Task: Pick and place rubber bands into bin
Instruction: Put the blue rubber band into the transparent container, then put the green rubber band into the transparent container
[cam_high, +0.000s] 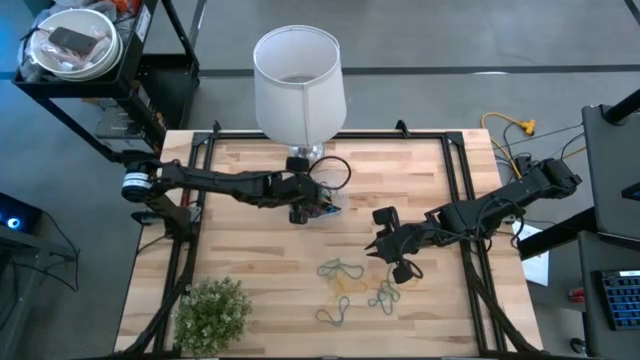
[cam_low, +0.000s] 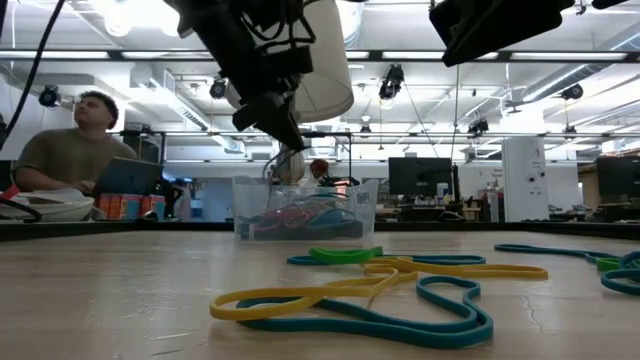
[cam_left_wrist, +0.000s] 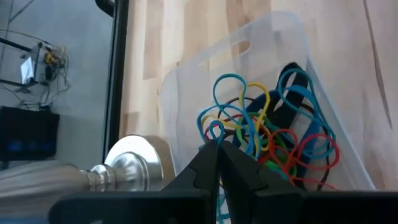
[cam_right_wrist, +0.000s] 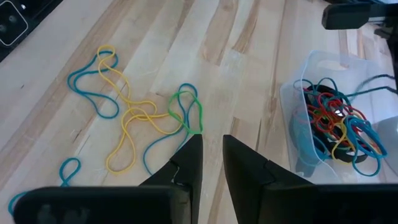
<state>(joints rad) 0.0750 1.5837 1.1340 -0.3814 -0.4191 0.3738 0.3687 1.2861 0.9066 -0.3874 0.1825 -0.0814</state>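
High view: left claw (cam_high: 301, 213) is hanging over the bin (cam_high: 327, 208), which is sitting on the worktop (cam_high: 250, 270) just in front of the lamp shade (cam_high: 298, 82). Right claw (cam_high: 381, 247) is hovering right of centre, beside the loose rubber bands (cam_high: 350, 283) lying toward the front. A small plant (cam_high: 212, 312) is standing at the front left corner.

Low view: the bin (cam_low: 305, 208) is resting mid-worktop with a tangle of coloured bands inside. Loose yellow, teal and green rubber bands (cam_low: 370, 290) are lying in front of it, apart from it. Left claw (cam_low: 288, 135) is pointing down just above the bin's rim. A person (cam_low: 75, 145) is sitting in the room behind, at the left.

Left wrist view: left claw (cam_left_wrist: 218, 152) is showing its fingers pressed together, a teal rubber band pinched at the tips. The bin (cam_left_wrist: 273, 37) is directly beyond the tips, with blue, yellow, red and green bands piled inside.

Right wrist view: right claw (cam_right_wrist: 212, 152) is showing a narrow gap between its fingers, holding nothing, above bare wood. Loose rubber bands (cam_right_wrist: 134, 112) are lying just beyond the tips; the bin (cam_right_wrist: 295, 93) is sitting well off to one side.
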